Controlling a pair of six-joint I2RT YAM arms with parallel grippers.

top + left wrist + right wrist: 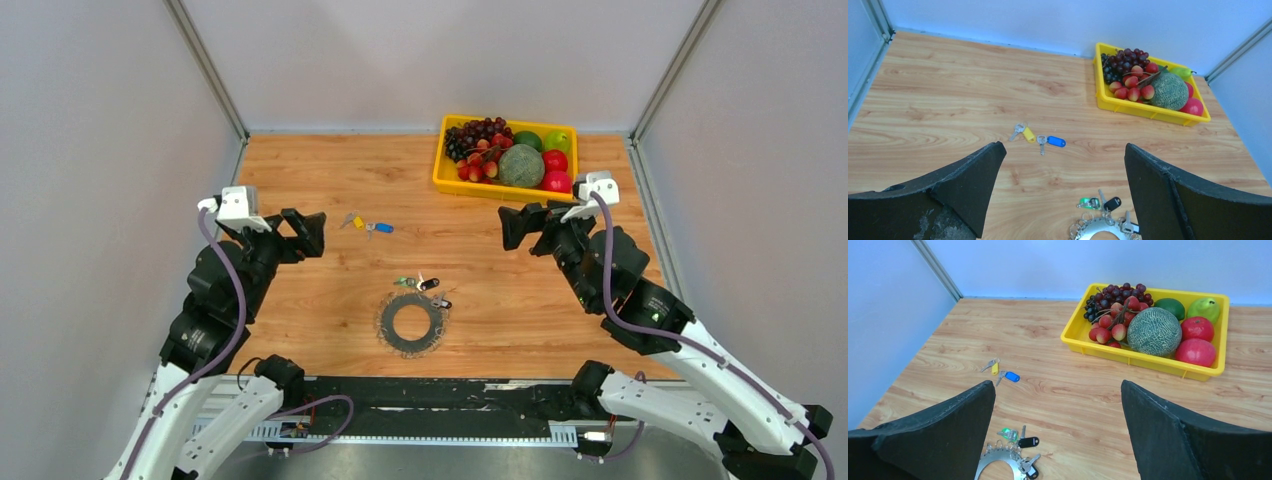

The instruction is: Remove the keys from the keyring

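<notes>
The keyring [411, 325] lies flat on the surface [300, 170], near its front edge and roughly midway between the two arm bases. Its fringe of small loops shows all round the rim. Three keys lie fanned against the far and far-right part of that fringe: a green-headed key [405, 282], a black-headed key [428, 284] and a further dark one [440, 302]. Whether each is hooked on cannot be confirmed from these views. Their shafts point roughly outward from the ring, away from the bases. Two more keys, a yellow-headed key [357, 222] and a blue-headed key [381, 228], lie well apart from the ring, further back and toward the left, evidently already detached. The left hand [305, 232] hovers above the surface just beside that loose pair, its fingers spread wide and holding nothing. The right hand [520, 225] hovers opposite, near the yellow fruit tray [440, 170], likewise spread wide and empty. From both hands the ring lies downward and back toward the bases. It sits at the bottom edge of each wrist view, right of centre for the left and left of centre for the right. Judged distances are about equal. The remaining keys favour the ring's right side, so the right hand has a slightly more direct approach.
</notes>
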